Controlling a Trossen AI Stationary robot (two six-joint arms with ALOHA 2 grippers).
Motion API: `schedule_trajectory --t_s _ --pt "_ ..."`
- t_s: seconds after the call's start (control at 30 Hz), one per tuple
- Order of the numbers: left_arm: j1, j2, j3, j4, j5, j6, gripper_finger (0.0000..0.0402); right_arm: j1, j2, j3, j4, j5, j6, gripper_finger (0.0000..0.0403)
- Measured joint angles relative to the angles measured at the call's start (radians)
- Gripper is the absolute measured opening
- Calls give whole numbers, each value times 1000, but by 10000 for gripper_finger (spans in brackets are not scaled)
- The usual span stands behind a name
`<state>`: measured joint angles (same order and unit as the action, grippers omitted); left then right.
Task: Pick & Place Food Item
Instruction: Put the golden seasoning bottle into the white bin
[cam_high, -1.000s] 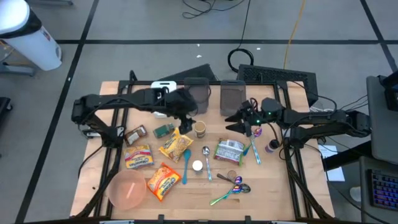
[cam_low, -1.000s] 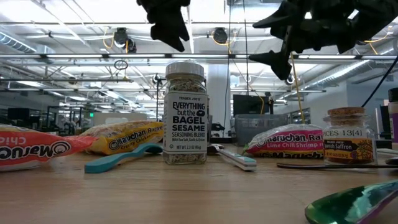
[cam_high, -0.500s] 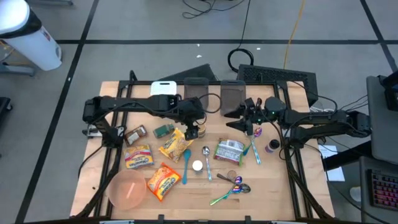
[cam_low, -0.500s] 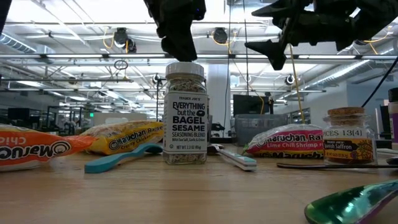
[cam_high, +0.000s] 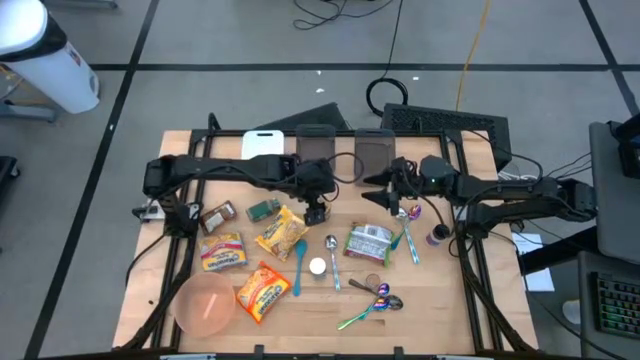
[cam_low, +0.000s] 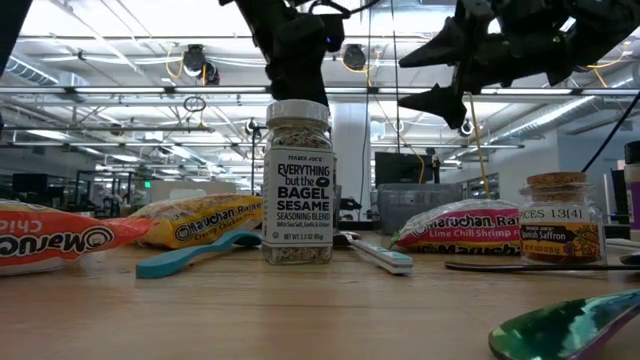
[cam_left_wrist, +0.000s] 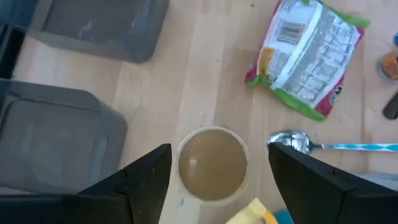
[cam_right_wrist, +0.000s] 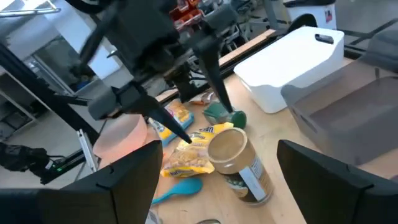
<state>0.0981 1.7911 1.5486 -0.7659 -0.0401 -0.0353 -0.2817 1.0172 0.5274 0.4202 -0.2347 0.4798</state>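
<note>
Seasoning jar (cam_low: 297, 182), labelled Everything but the Bagel Sesame, stands upright near the middle of the counter (cam_high: 440, 300), with a tan-lidded jar behind it seen from above between the fingers in the left wrist view. The left gripper (cam_high: 316, 205) hangs directly over the tan-lidded jar with its fingers (cam_left_wrist: 146, 174) spread apart on either side of the lid, not clamped on the jar; in the low view the gripper appears just above the seasoning jar's cap. The right gripper (cam_high: 393, 187) hovers above the counter nearer the far edge, fingers wide apart and holding nothing, pointed toward the jar.

Just beside the jar, toward the left edge, lies a yellow Maruchan ramen packet (cam_high: 280, 233), with a blue spoon (cam_high: 299, 265) next to it. A metal spoon (cam_high: 333, 258) lies on the other side, and a green ramen packet (cam_high: 368, 244) lies nearer the right edge. Two grey bins (cam_high: 346, 152) and a white bin (cam_high: 265, 144) stand along the far edge. Near the front left corner sit a pink bowl (cam_high: 205, 304) and an orange ramen packet (cam_high: 262, 291). A small saffron jar (cam_low: 560, 222) stands toward the front edge.
</note>
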Motion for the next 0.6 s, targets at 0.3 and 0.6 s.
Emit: schedule_trajectory --t_s 0.3,0.6 --pt "14 54 0 -7 48 5 274 0 -13 0 -68 -1 -21 313" --pt "34 82 0 -25 70 -1 274 0 -13 0 -83 -1 -32 313"
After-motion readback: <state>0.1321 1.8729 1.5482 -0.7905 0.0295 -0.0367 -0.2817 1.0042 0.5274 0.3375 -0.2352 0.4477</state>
